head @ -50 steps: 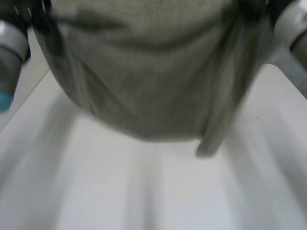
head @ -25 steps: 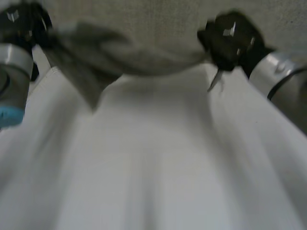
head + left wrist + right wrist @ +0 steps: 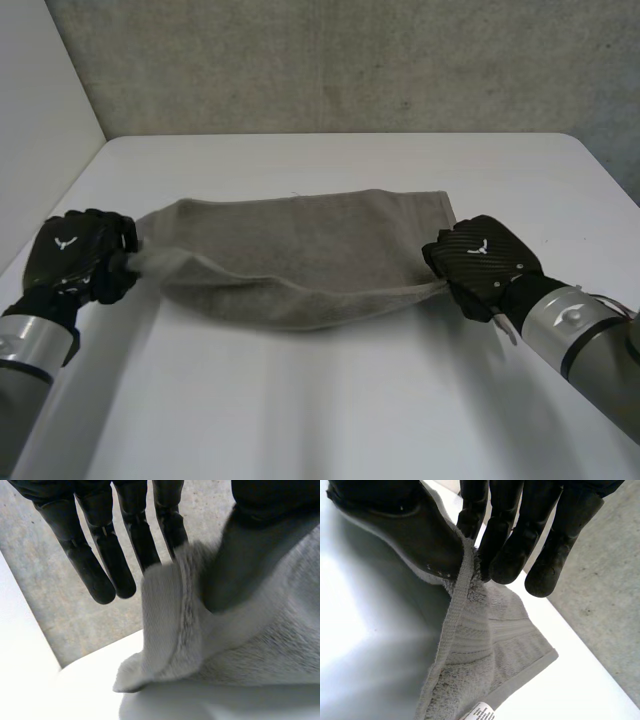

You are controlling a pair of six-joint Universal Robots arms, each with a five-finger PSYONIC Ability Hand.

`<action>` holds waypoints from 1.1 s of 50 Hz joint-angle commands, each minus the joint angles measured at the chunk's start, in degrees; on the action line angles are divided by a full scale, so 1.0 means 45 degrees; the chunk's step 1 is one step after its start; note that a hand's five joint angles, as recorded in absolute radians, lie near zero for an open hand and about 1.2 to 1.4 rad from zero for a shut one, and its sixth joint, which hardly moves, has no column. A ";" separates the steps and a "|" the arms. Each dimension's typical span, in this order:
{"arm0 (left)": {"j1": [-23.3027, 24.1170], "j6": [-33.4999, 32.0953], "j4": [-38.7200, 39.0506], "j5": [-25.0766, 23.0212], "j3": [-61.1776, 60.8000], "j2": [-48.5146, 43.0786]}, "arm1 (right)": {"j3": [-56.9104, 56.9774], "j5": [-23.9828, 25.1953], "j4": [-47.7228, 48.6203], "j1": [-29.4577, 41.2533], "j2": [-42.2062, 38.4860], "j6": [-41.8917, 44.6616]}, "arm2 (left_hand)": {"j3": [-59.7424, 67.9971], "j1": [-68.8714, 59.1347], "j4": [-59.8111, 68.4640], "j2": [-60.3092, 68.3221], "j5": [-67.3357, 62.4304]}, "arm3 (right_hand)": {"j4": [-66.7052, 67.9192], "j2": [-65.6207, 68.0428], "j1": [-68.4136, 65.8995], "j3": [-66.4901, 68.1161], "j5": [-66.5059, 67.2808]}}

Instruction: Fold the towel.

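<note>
The grey towel [image 3: 300,250] lies across the middle of the white table [image 3: 330,400], doubled over with its fold sagging toward me. My left hand [image 3: 80,258] is at the towel's left end, which is drawn to a point at it. In the left wrist view the towel [image 3: 260,645] rises between the thumb and the nearly straight fingers [image 3: 100,565], one finger touching its edge. My right hand [image 3: 485,262] is at the right end. There its fingers [image 3: 510,540] and thumb pinch the hem of the towel [image 3: 480,655], near a white label [image 3: 480,712].
A grey concrete wall [image 3: 350,60] runs behind the table's far edge, and a white panel [image 3: 40,120] stands at the left. Bare tabletop stretches in front of the towel toward me and beyond it to the far edge.
The towel, held high close before the head camera a second ago, has come down and now lies doubled on the table. Both hands have dropped to its ends.
</note>
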State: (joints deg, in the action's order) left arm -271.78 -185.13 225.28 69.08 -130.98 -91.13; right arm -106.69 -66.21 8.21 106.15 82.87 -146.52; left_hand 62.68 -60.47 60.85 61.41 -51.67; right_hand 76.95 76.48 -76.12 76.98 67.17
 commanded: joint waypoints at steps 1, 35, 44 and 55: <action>-0.0406 -0.0618 -0.1371 -0.0742 -0.0053 0.1618 | -0.0335 0.0045 0.0051 -0.0035 0.0334 -0.0076 | -0.8220 0.7729 -0.7813 -0.7937 0.7995 | 0.0677 0.0783 -0.0861 0.0672 0.0629; 0.3129 -0.5852 -0.8825 0.1675 1.1048 -0.7458 | -0.0882 0.0025 0.0304 -0.0054 -0.0154 -0.0076 | -0.8483 0.7993 -0.8076 -0.8201 0.8259 | 0.0677 0.0783 -0.0861 0.0672 0.0629; 0.2993 -0.5774 -1.3297 0.2364 1.7069 -1.0722 | -0.0960 0.0025 0.0559 -0.0016 -0.0467 -0.0076 | -0.7809 0.7318 -0.7402 -0.7526 0.7584 | 0.0677 0.0783 -0.0861 0.0672 0.0629; 0.2856 -0.5833 -1.4925 0.2227 1.8131 -1.1273 | -0.0960 0.0025 0.0578 0.0004 -0.0701 -0.0037 | -0.7846 0.7356 -0.7439 -0.7563 0.7622 | 0.0677 0.0783 -0.0861 0.0672 0.0629</action>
State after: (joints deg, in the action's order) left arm -258.76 -211.19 159.65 79.66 -49.28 -141.93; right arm -111.07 -66.10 10.81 106.16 80.49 -146.78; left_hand 26.69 -26.76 26.51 26.25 -16.94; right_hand 76.95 76.48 -76.10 76.98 67.17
